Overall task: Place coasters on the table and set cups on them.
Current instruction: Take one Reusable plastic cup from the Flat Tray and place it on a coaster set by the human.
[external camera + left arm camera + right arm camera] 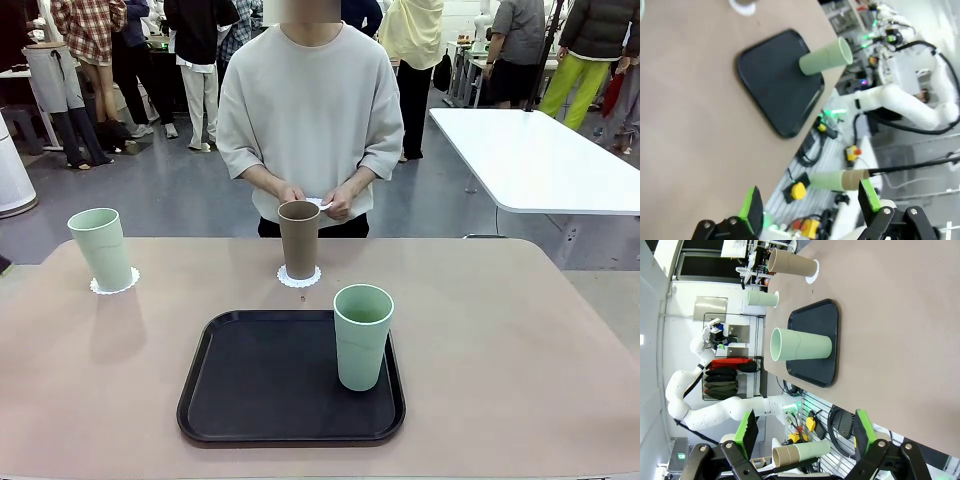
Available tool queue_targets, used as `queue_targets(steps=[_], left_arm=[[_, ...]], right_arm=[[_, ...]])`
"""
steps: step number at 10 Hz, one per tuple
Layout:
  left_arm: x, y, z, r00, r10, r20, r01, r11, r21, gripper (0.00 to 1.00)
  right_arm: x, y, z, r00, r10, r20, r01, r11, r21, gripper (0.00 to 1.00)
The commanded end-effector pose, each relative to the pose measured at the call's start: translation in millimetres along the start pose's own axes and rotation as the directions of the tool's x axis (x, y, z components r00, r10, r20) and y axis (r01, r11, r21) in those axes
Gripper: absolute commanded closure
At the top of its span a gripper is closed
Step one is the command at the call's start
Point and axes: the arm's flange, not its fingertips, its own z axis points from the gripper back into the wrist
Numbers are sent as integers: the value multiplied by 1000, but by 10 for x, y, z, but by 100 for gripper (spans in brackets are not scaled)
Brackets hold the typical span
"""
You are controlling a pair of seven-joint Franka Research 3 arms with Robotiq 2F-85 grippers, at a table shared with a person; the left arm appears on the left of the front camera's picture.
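"Between the green pads of my left gripper (810, 202) there is nothing: the jaws stand wide apart, held back by the near edge of the large beige-tan matte table (520, 350). My right gripper (805, 429) is just as wide and just as empty, also back on my side."

"And the cups?"

"Nearest me, one tall pale green tapered tumbler (362, 335) stands upright on the black rounded-square tray (250, 400), toward its right side, with no disc under it. I judge it waits there because its coaster is not down yet. Farther out, the brown matte tumbler (299, 238) sits on a thin white scalloped disc (299, 279) at the middle near the far edge. The second pale green tumbler (101, 247) sits on another such disc (116, 286) at my far left."

"Where is the third coaster?"

"The person across from me holds something small and white (318, 203) between both hands (343, 203), just behind the brown tumbler. It looks like the last disc, though it is too small to be sure. Two of three pairs look done. I'd expect that disc to go on bare table first, apart from the others. Then the tray's tumbler wants a grasp around its taper, kept upright so it clears the tray's raised rim without tipping."
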Motion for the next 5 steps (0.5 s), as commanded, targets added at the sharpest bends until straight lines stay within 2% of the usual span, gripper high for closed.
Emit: queue_targets(steps=[1,5], left_arm=[[26,308,245,995,87,-50,-92,989,-119,0],[-522,626,953,981,134,140,-110,979,-171,0]], right_arm=[[14,-3,-11,1000,9,6,-9,1000,18,0],[14,-3,-11,1000,9,6,-9,1000,18,0]])
